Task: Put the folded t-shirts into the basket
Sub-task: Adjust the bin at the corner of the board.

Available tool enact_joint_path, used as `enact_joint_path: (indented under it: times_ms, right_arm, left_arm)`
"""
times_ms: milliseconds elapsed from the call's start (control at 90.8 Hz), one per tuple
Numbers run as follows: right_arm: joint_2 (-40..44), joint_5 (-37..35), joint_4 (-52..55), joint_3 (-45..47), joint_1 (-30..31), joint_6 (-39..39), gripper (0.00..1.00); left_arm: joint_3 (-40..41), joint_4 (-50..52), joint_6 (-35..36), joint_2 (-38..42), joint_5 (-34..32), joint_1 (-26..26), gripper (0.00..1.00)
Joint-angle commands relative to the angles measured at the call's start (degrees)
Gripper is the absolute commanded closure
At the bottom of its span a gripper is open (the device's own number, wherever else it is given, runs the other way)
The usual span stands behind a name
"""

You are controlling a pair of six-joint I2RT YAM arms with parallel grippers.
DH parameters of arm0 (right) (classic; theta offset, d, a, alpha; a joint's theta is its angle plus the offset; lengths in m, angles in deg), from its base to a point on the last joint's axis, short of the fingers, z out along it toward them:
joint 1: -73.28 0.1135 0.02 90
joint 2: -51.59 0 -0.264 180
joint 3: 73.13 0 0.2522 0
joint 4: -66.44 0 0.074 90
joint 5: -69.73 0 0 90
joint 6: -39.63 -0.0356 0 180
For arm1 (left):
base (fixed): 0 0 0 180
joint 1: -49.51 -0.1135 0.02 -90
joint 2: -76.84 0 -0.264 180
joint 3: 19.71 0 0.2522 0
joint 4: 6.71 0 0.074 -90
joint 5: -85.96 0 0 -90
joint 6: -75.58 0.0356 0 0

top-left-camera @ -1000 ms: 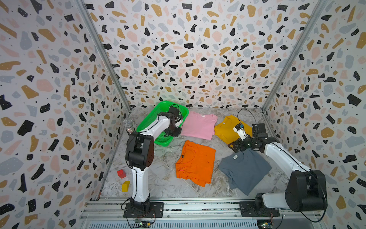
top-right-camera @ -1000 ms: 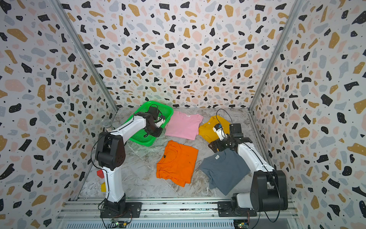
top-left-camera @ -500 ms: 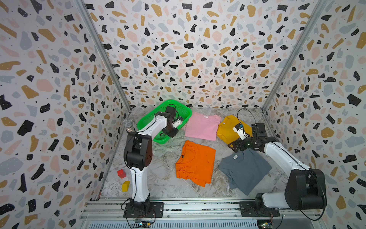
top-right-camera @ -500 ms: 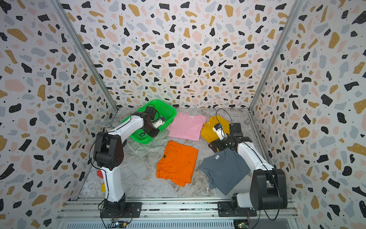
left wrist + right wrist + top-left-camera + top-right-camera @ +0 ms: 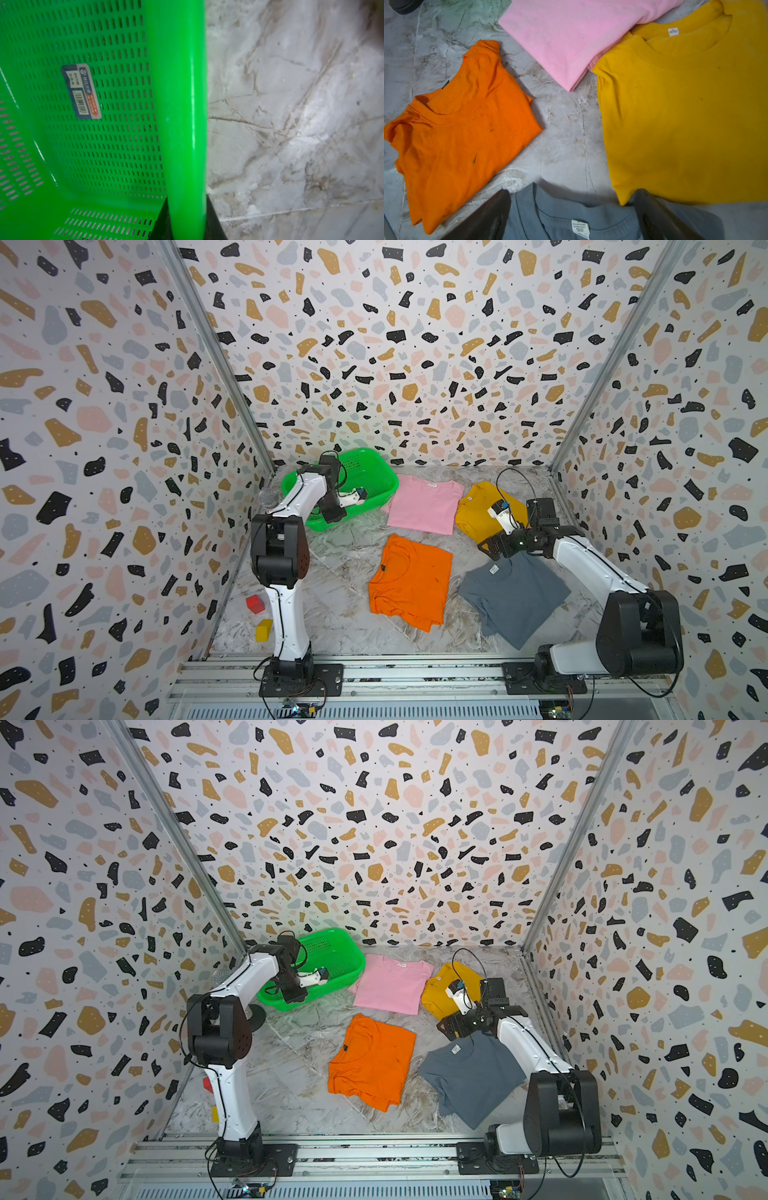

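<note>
The green basket (image 5: 392, 485) (image 5: 353, 952) stands at the back left, with nothing in it but a sticker (image 5: 82, 91) on its floor. My left gripper (image 5: 333, 515) (image 5: 187, 225) is shut on the basket's near rim (image 5: 182, 124), one finger on each side. Four folded t-shirts lie flat on the table: pink (image 5: 424, 504), mustard (image 5: 473, 510), orange (image 5: 411, 580) and grey (image 5: 515, 593). My right gripper (image 5: 492, 548) (image 5: 573, 200) hovers open over the grey shirt's collar (image 5: 571, 216), beside the mustard shirt's corner (image 5: 623, 195).
A red cube (image 5: 254, 603) and a yellow block (image 5: 263, 630) lie by the left wall near my left arm's base. A grey mesh ball (image 5: 268, 497) sits left of the basket. Speckled walls close in three sides of the marbled table (image 5: 340, 556).
My left gripper has pulled the basket's near rim leftward, swinging the basket round to lie more crosswise. The right arm has barely moved and the orange and grey shirts lie as before, but the pink and mustard ones have shifted slightly to the right.
</note>
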Motion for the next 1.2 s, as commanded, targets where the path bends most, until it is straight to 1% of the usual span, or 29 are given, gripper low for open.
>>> enact_joint_path:
  times_ms: [0,55,110,198,330,517,848,991,1068,1189]
  right_arm:
    - [0.56,0.42,1.55,-2.23,0.15,0.91,0.02]
    - [0.38,0.59,1.61,-2.18,0.14,1.04,0.02]
    - [0.13,0.75,1.71,-2.27,0.14,1.09,0.02]
    - [-0.08,0.70,2.06,-2.43,0.16,1.21,0.02]
    - [-0.12,0.52,2.00,-2.36,0.14,1.31,0.02]
    - [-0.89,0.38,2.19,-2.51,0.15,1.44,0.02]
    - [-1.49,-0.01,2.61,-2.71,0.14,1.83,0.02]
    - [-1.78,0.22,2.54,-2.71,0.14,1.84,0.02]
    - [-2.09,0.38,2.71,-2.79,0.14,1.84,0.02]
    - [-2.19,0.09,2.82,-2.88,0.14,1.92,0.02]
  left_arm:
    - [3.13,7.39,12.39,2.21,1.31,-0.88,0.87]
    - [4.13,7.37,14.92,2.92,1.41,-1.26,0.87]
    - [4.22,7.24,15.77,2.97,1.07,-1.63,0.87]
    - [2.53,8.95,16.06,1.82,0.84,-2.49,0.87]
    - [-0.06,11.74,19.46,0.61,1.95,-4.69,0.87]
    - [-3.05,16.67,26.40,-1.74,-0.84,-6.24,0.87]
    - [-4.03,14.00,33.12,-3.10,-3.93,-7.73,0.88]
    - [-2.23,11.31,37.29,-2.55,-3.85,-7.83,0.88]
    - [-3.78,11.40,37.57,-3.39,-3.42,-7.89,0.85]
    - [-6.63,11.96,37.07,-5.04,-2.72,-7.91,0.75]
